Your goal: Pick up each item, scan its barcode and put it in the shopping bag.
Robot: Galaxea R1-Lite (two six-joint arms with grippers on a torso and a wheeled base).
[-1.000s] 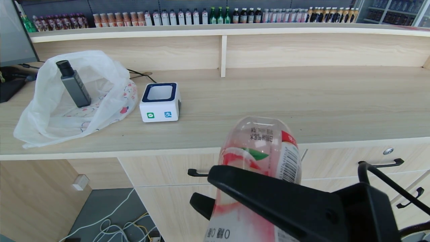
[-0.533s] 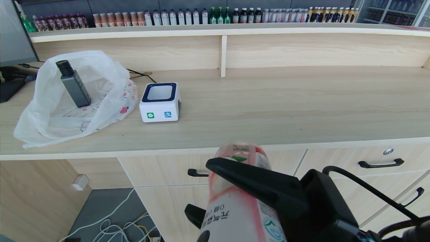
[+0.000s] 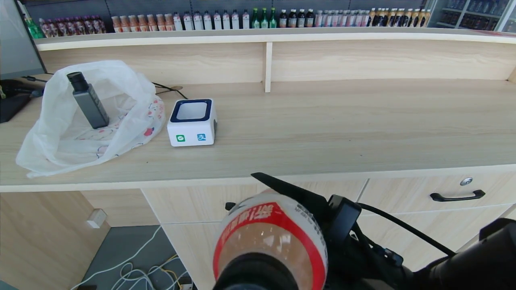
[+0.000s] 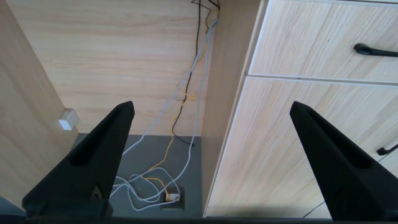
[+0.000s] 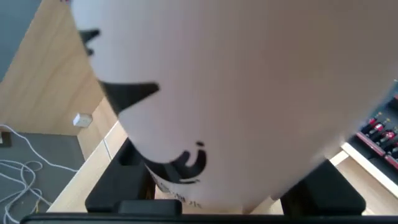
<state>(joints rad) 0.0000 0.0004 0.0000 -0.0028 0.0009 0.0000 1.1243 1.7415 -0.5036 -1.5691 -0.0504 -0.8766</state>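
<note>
- Now the right end effector (image 3: 262, 225) pinches a clear bottle (image 3: 278, 245) with a pink and red label. It holds the bottle low in front of the bench (image 3: 322, 121), below its front edge, with one end turned toward the head camera.
- Seen from the right wrist, the bottle (image 5: 249, 93) sits between the two dark fingers (image 5: 118, 186).
- The left end effector (image 4: 211, 106) is spread wide with nothing in it. It hangs before the drawer fronts (image 4: 311, 124), above the cables (image 4: 155, 180) on the floor.
- A white shopping bag (image 3: 60, 137) lies open on the left of the bench, and a grey bottle (image 3: 89, 104) with a black cap leans inside it.
- A white scanner (image 3: 192, 122) with a blue rim stands just beside the bag.
</note>
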